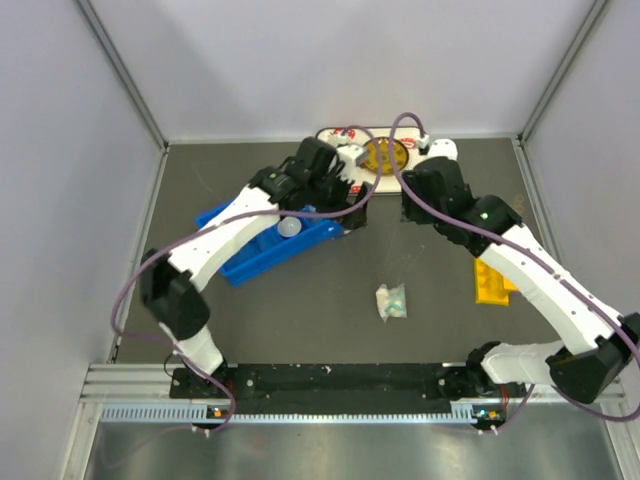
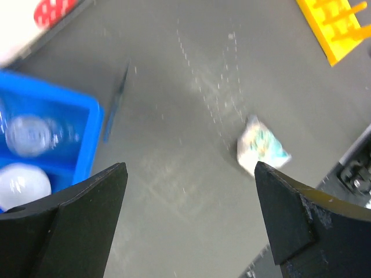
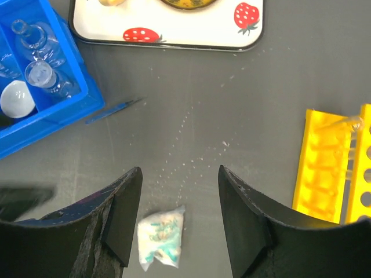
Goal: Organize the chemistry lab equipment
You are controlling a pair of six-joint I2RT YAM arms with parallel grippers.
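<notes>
A dark grey, faintly dusty tabletop (image 1: 330, 330) sits boxed in by pale walls (image 1: 60, 200). The white-and-teal packet (image 3: 161, 238) lies alone mid-table. The small white dome (image 3: 16, 98) and clear beakers (image 3: 40, 72) sit in a blue bin (image 3: 52, 124) at left, and a yellow rack (image 3: 322, 168) lies at right. The left gripper (image 2: 190, 169) gapes wide and the right gripper (image 3: 179, 172) stands partly open, both empty.
</notes>
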